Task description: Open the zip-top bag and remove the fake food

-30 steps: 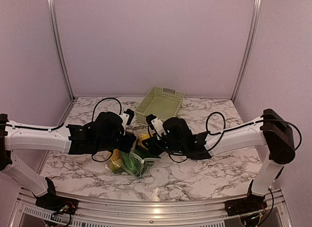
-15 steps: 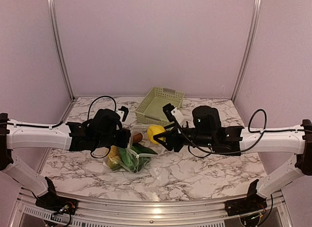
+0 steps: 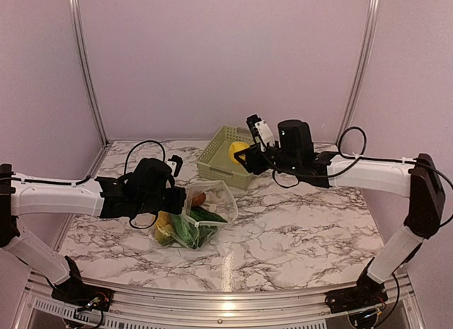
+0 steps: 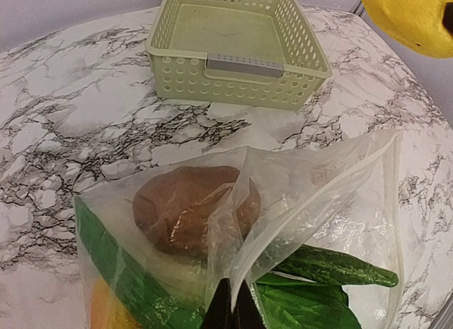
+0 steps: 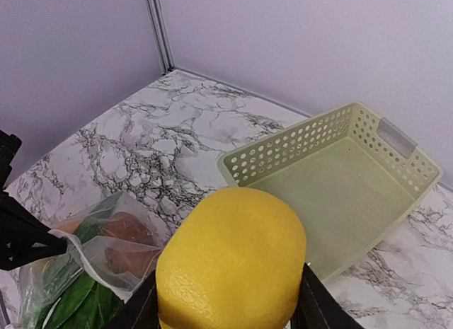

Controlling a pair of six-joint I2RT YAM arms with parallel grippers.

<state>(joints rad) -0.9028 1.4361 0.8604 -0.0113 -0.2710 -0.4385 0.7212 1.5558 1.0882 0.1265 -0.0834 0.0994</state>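
Marble table [image 3: 304, 237], one basket [image 3: 216, 166], one bag [image 3: 221, 196], one lemon [image 3: 238, 151]

Clear, crinkly plastic film of the zip-top bag [image 4: 311, 194] catches the light in glossy creases, and its zip strip forms a thicker, cloudier band. Through the film a brown piece [image 4: 180, 209] looks dull and smooth. The green pod [image 4: 333, 267] is shiny, finely pebbled plastic. At one o'clock from the bag in the overhead view, the lemon [image 5: 233, 262] shows matt yellow skin with faint pitting. The basket [image 4: 177, 78] is pale green moulded plastic, perforated, with a satin finish. The table [image 3: 304, 237] is smooth and marble-patterned with a soft sheen. The wall panels [image 3: 226, 60] are matt, edged by dull silver metal strips [image 3: 86, 67].
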